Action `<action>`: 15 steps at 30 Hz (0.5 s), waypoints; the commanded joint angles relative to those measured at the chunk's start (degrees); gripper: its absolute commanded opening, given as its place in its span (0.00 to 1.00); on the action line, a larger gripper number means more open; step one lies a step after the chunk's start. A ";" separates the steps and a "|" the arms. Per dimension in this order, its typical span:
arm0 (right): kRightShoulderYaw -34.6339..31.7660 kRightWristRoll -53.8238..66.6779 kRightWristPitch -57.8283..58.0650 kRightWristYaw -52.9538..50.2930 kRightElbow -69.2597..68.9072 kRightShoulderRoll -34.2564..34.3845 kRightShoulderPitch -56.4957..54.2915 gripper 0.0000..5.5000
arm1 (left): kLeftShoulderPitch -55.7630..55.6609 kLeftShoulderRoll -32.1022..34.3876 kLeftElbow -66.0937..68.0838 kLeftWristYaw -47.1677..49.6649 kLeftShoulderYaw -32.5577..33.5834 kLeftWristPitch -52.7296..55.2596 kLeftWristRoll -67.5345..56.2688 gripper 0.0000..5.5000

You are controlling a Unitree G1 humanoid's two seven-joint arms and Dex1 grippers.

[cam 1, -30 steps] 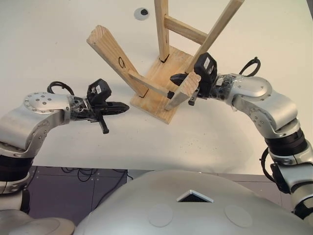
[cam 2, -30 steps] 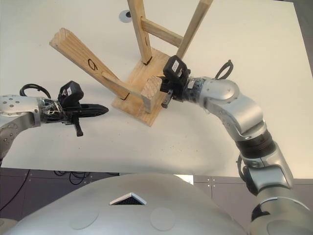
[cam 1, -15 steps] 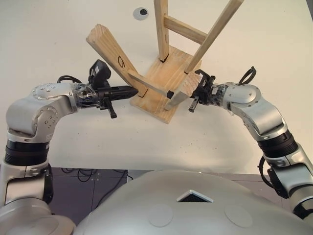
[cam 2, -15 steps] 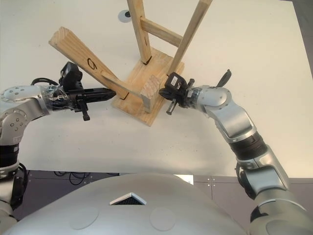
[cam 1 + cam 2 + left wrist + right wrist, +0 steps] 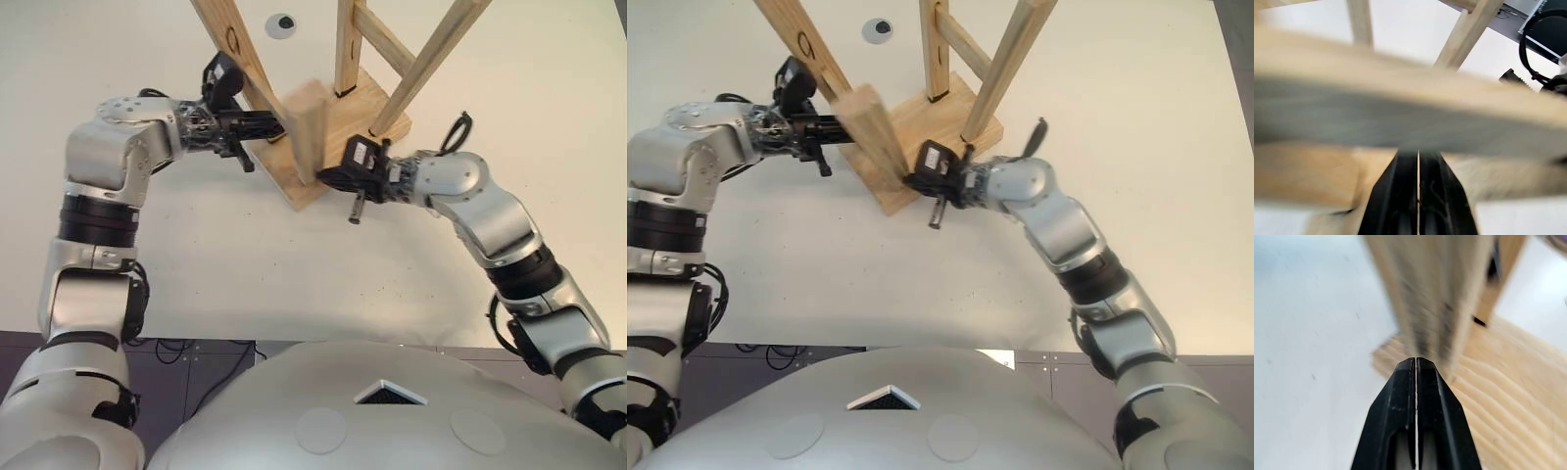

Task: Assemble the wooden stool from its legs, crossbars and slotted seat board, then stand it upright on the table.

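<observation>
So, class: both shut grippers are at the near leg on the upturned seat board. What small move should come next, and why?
Probably a gentle push from the right gripper tipping the near leg farther from the robot, the left gripper bracing it: the leg appears to lean over the near edge of the seat board, not upright.

Wooden stool (image 5: 348,113) inverted: seat board (image 5: 921,122) flat, legs (image 5: 436,54) up (near pair leaning).
</observation>
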 commanded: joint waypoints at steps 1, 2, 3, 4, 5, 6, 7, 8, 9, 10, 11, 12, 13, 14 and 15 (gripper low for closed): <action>-2.01 -0.24 0.90 1.57 -1.21 -2.46 0.51 0.01 | 1.78 1.08 0.71 0.49 -0.91 -3.74 5.05 0.00; -2.82 -0.21 0.64 2.22 -0.88 -4.23 1.63 0.01 | 3.93 2.48 -0.95 0.62 -0.36 -4.65 5.90 0.00; -3.55 -0.57 0.19 2.90 -0.45 -6.03 2.99 0.01 | 6.49 3.91 -3.04 0.64 0.57 -4.81 6.09 0.00; -4.21 -1.03 -0.25 3.39 -0.09 -7.77 4.41 0.01 | 9.25 5.39 -5.42 0.43 1.54 -4.81 6.03 0.00; -5.03 -1.31 -0.48 3.70 0.06 -9.31 5.89 0.00 | 12.38 6.81 -7.61 0.51 2.46 -5.51 6.38 0.03; -5.95 -1.29 -0.48 3.91 0.01 -10.37 7.12 0.00 | 15.05 7.72 -9.53 0.82 3.36 -5.71 6.47 0.05; -6.89 -1.15 -0.44 3.94 0.13 -11.19 8.06 0.00 | 18.02 8.15 -12.00 1.24 4.61 -5.70 5.96 0.07; -7.69 -1.08 -0.49 3.97 0.35 -11.78 8.72 0.00 | 20.43 8.09 -14.37 1.79 5.77 -5.57 5.20 0.09; -8.41 -1.27 -0.61 3.84 0.99 -12.05 9.07 0.00 | 22.48 6.91 -16.69 2.86 7.51 -5.49 3.74 0.12; -8.84 -1.54 -0.83 3.76 1.67 -12.29 9.18 0.00 | 23.91 5.49 -18.42 3.82 8.99 -5.65 2.43 0.14; -9.01 -1.72 -1.09 3.78 2.24 -12.49 9.14 0.00 | 25.05 4.18 -19.84 4.79 10.17 -6.04 1.55 0.17; -9.20 -1.92 -1.37 3.87 2.87 -12.56 9.00 0.00 | 26.14 2.70 -20.98 6.09 11.09 -6.86 0.96 0.21; -9.40 -2.11 -1.59 4.07 3.38 -12.53 8.82 0.00 | 26.94 1.48 -21.87 7.27 11.68 -7.52 0.78 0.24; -9.59 -2.32 -1.74 4.25 3.89 -12.42 8.65 0.00 | 27.71 0.19 -22.75 8.63 11.98 -8.37 0.83 0.24; -9.76 -2.51 -1.87 4.43 4.35 -12.38 8.51 0.00 | 28.22 -0.84 -23.43 9.66 11.97 -9.17 1.11 0.28</action>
